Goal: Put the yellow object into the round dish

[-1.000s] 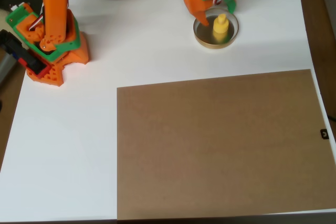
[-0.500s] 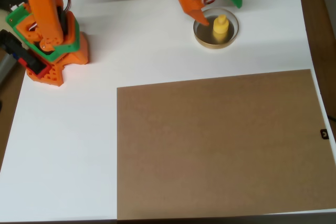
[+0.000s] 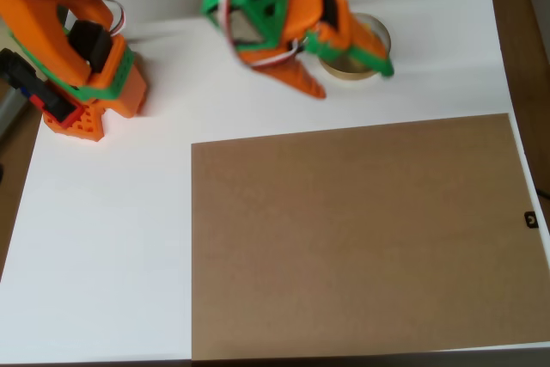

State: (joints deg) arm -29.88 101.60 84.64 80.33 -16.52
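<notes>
Overhead, end effector spread, covering round dish

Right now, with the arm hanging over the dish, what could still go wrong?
1. The gripper hangs over the round dish, its fingers apart. A low sweep could clip the rim and shift the dish.
2. The arm hides the dish's inside in the overhead view, so the yellow object's place cannot be checked.
</notes>
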